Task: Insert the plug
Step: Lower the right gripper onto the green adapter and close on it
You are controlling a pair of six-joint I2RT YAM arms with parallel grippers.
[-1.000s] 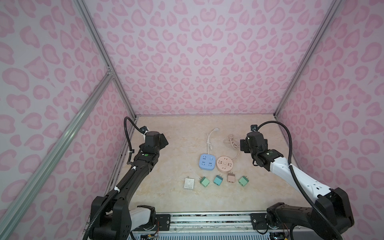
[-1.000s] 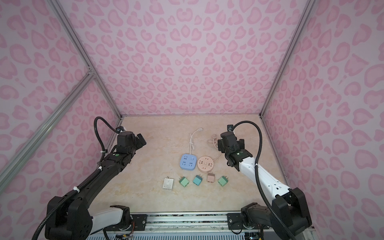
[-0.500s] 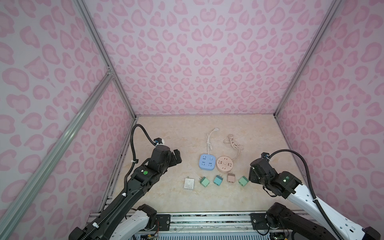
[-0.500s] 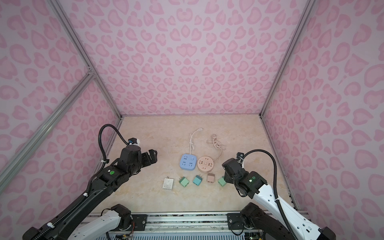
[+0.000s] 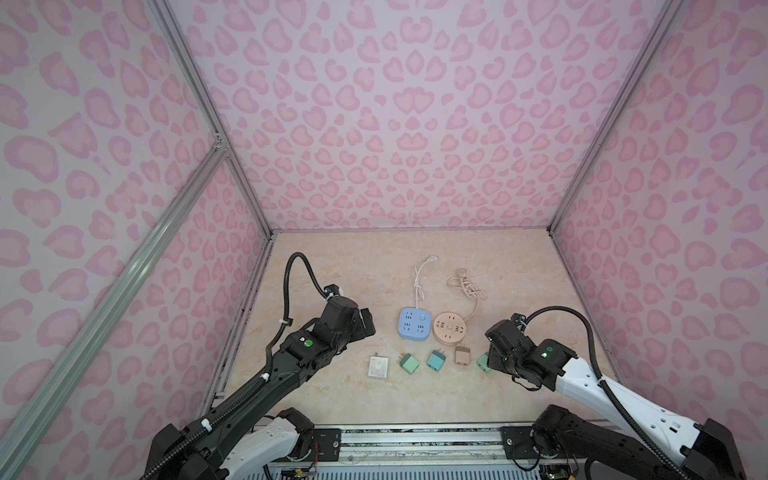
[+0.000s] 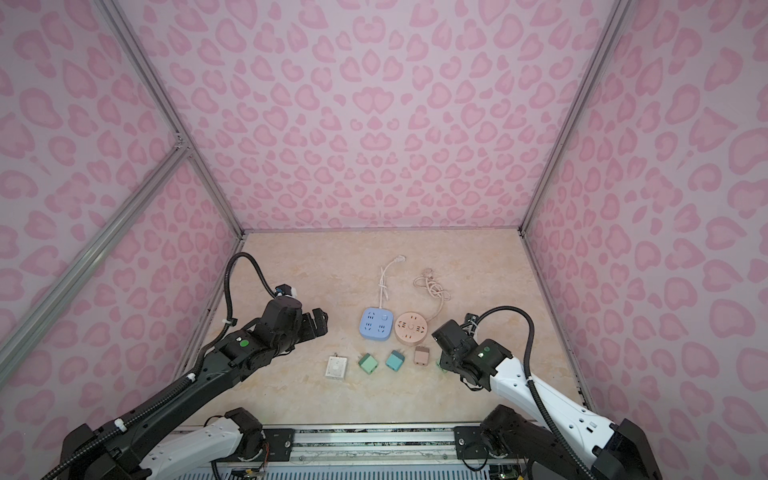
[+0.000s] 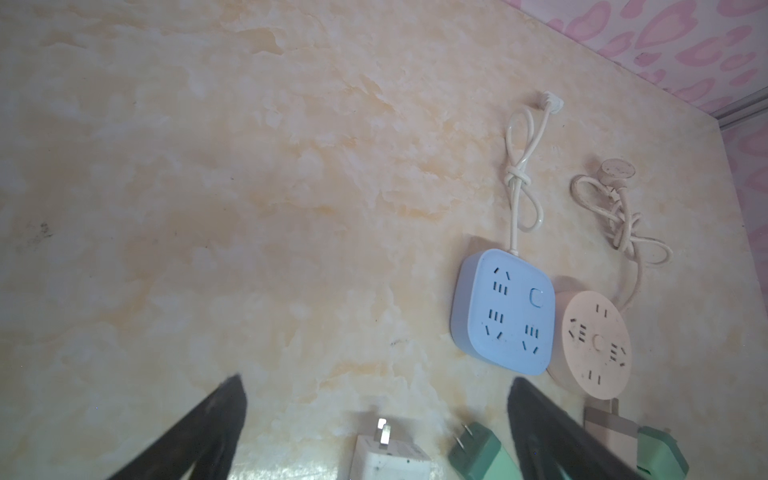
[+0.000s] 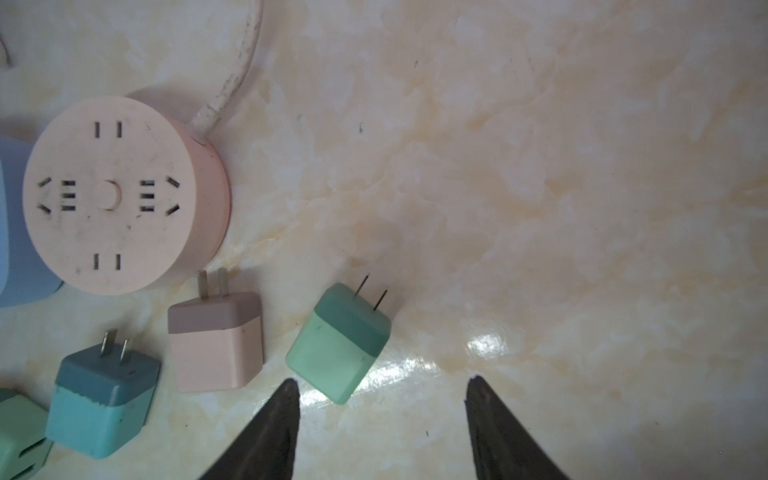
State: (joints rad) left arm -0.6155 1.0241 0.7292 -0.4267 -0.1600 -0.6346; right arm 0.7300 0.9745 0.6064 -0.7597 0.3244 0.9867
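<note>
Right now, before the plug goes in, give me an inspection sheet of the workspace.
Surface: marbled beige tabletop.
Job's things: blue strip and pink round strip side by side; nearer the robot, a row: white plug, green plug, teal plug, pink plug, mint plug; none inserted.
Clutter: nothing seen.
Grippers: left gripper open, empty; right gripper open, mint plug just ahead of it, not gripped.
Cables: white cord and beige cord, each knotted; black hoses arch over both arms.
Surroundings: pink patterned walls, aluminium frame.

Jaws of left gripper (image 7: pixel 374 378) spread wide, wrist extended forward; right gripper (image 8: pixel 382 380) pointed downward, jaws parted more narrowly.
</note>
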